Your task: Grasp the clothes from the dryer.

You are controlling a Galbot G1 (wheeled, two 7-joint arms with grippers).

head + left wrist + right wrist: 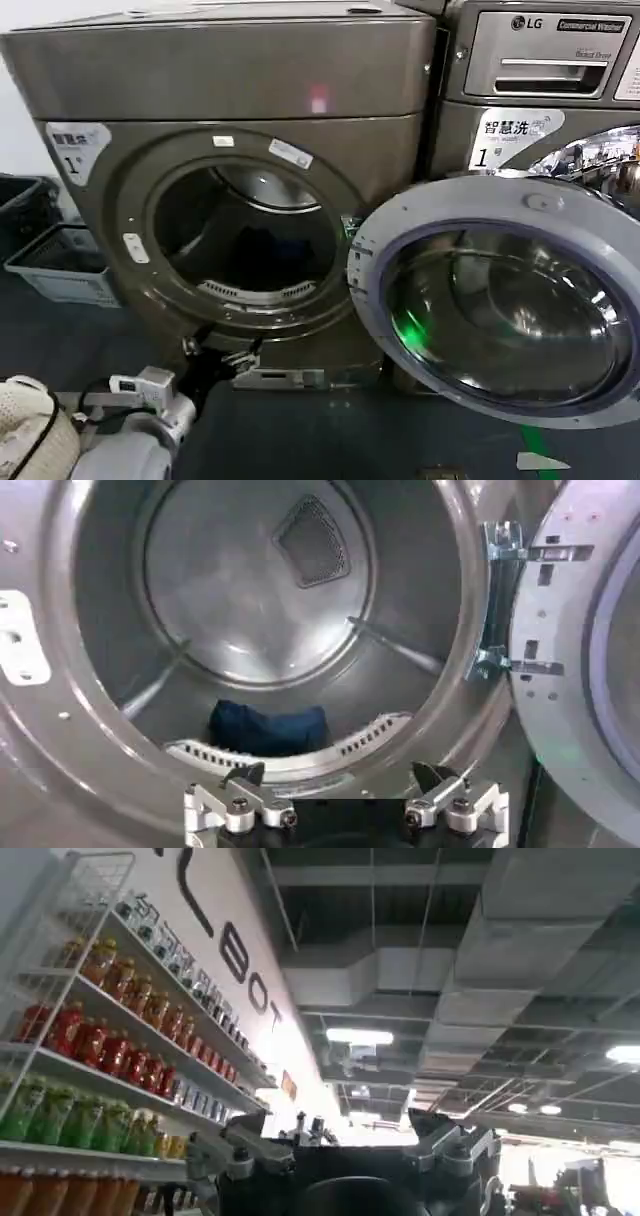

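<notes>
The dryer (pixel 230 80) is the bronze-brown machine in front of me, with its round drum mouth uncovered. The clothes (pixel 268 727) are a small dark navy heap on the drum floor, just behind the perforated lip, and show dimly in the head view (pixel 262 250). My left gripper (pixel 342 775) is open and empty. It hovers just outside the lower rim of the mouth, facing the heap; the head view shows the left gripper (pixel 222 348) below the opening. My right gripper (pixel 340 1133) is open, holds nothing, and points up toward a ceiling and shelves of bottles.
The dryer's round glass door (pixel 500 300) is swung open to the right, its hinge (pixel 497 600) beside the mouth. A grey LG machine (pixel 540 60) stands at the right. Grey baskets (pixel 60 265) sit on the floor at the left.
</notes>
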